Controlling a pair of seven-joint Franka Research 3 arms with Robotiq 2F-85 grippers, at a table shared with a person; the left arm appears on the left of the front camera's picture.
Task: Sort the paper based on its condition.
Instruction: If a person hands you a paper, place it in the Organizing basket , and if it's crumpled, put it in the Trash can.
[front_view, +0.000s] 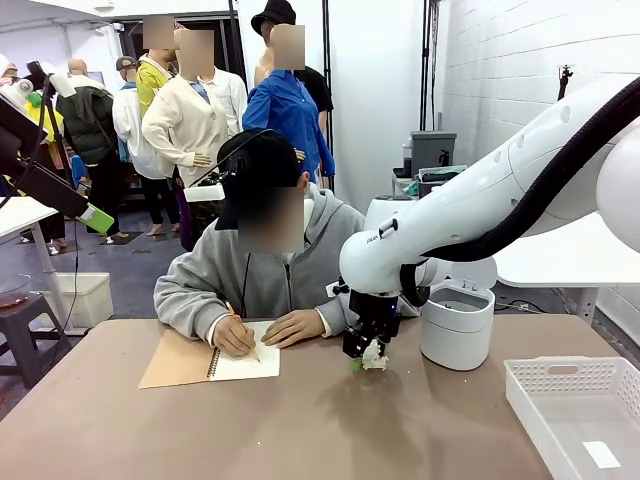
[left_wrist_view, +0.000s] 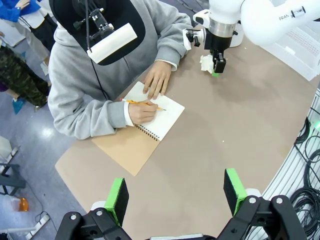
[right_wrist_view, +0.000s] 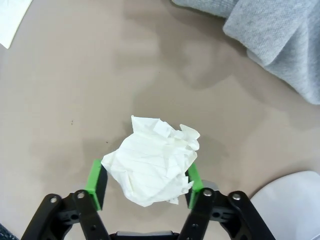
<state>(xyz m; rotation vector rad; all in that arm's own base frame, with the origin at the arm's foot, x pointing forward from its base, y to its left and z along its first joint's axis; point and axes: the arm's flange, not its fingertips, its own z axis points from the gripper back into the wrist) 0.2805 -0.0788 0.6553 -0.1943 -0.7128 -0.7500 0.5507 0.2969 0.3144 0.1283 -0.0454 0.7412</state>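
Observation:
A crumpled white wad of paper (right_wrist_view: 152, 162) sits on the brown table (front_view: 300, 430) between the green pads of my right gripper (right_wrist_view: 145, 175). Both pads press against its sides. In the front view that gripper (front_view: 366, 360) points straight down at the table's middle, with the wad (front_view: 374, 355) in its fingers. From the left wrist view the same gripper (left_wrist_view: 214, 67) and wad (left_wrist_view: 206, 63) stand far off near the person's elbow. My left gripper (left_wrist_view: 177, 192) hangs high over the table, open, with nothing between its fingers.
A person at the far side writes with a pencil in a spiral notebook (front_view: 245, 362) with a brown cover. A white round bin (front_view: 457, 325) stands right of my right gripper. A white mesh basket (front_view: 560, 375) at the front right holds a small flat white piece (front_view: 601, 454).

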